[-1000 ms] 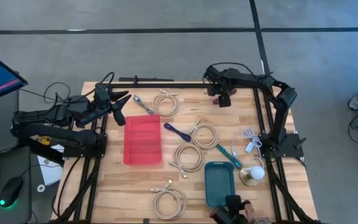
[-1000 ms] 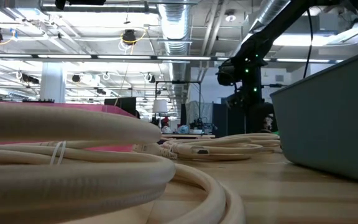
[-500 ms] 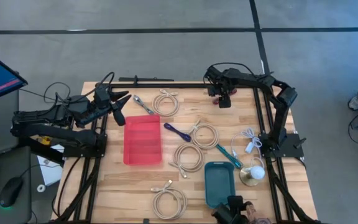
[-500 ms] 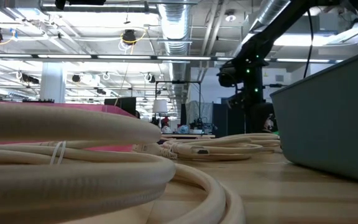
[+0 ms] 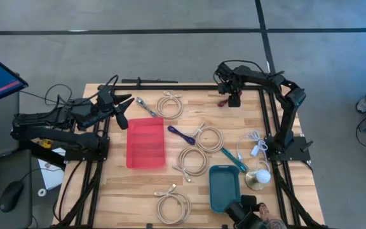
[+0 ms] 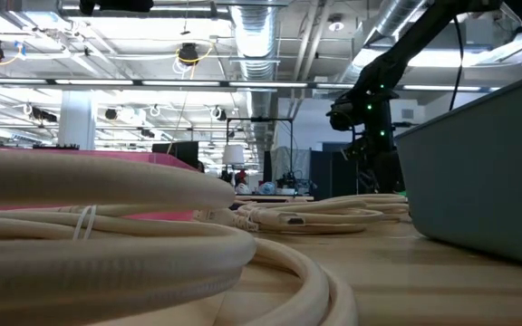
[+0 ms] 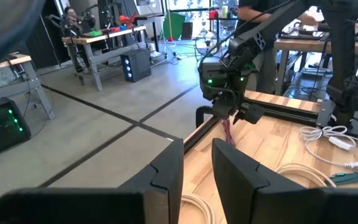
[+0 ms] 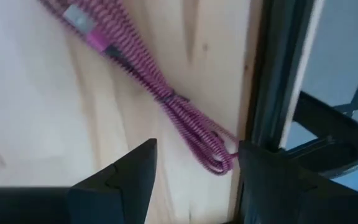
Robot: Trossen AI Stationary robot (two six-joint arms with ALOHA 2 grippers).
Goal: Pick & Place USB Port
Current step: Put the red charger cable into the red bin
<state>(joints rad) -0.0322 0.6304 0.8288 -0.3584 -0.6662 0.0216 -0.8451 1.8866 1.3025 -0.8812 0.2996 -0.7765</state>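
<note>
A pink braided USB cable [image 8: 166,93] lies bundled on the wood by the table's far edge, its silver plug [image 8: 79,15] pointing away from the rail. My right gripper [image 8: 194,168] hangs open just above it, pointing steeply down, one finger on either side of the bundle's looped end without touching it. The high view puts this gripper [image 5: 232,100] at the far edge, right of centre, with a bit of the cable [image 5: 222,102] showing beside it. My left gripper [image 5: 122,108] waits open and level over the table's left side, holding nothing.
A red tray [image 5: 146,142] sits left of centre and a teal tray [image 5: 224,187] near the front. Several beige cable coils [image 5: 192,162] lie between them, a white cable [image 5: 253,143] to the right of both trays and a green cable [image 5: 234,159] behind the teal one. A black frame rail [image 8: 272,74] borders the far edge.
My right gripper has slid a short way along the far edge toward the table's right, staying open and at the same height, and has rolled slightly. The pink cable has stayed on the table.
</note>
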